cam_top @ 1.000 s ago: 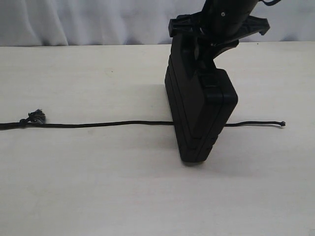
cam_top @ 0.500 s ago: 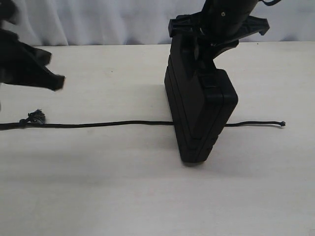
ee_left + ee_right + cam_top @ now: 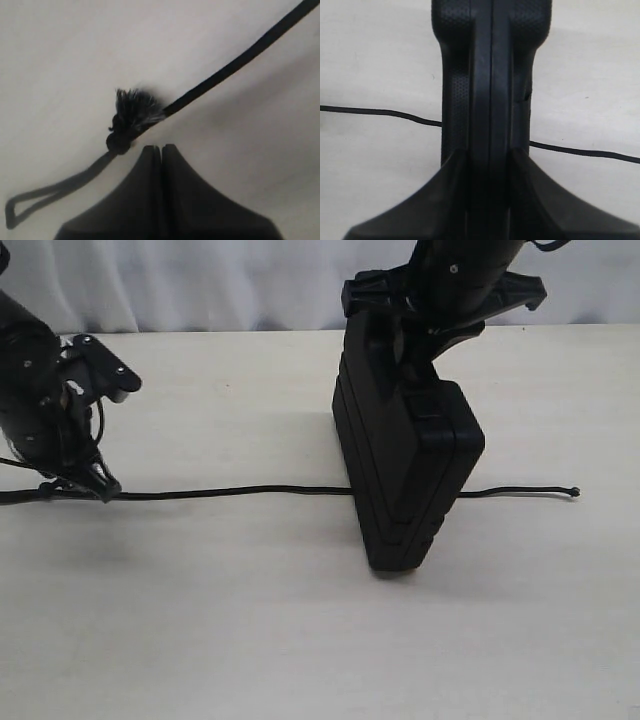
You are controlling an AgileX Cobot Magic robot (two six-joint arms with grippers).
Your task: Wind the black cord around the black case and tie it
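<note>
The black case (image 3: 410, 470) stands upright on its narrow edge right of the middle of the table. My right gripper (image 3: 408, 345) grips its top edge from above; in the right wrist view the gripper (image 3: 487, 156) is shut on the case (image 3: 490, 75). The black cord (image 3: 230, 492) lies straight across the table and passes under the case, ending in a small knotted tip (image 3: 575, 491). My left gripper (image 3: 103, 490) is down at the cord's left part. In the left wrist view its shut, empty gripper (image 3: 161, 148) sits just short of the frayed grey knot (image 3: 135, 107).
The pale table (image 3: 250, 640) stretches to a white curtain (image 3: 200, 280) at the back. Past the frayed knot, the cord forms a small flat loop (image 3: 30, 202) near the table's left side. My left arm's cables (image 3: 95, 420) hang just above the cord.
My left arm has come in from the left and dropped to the cord, now covering the frayed knot in the exterior view. The case and right arm have stayed nearly still.
</note>
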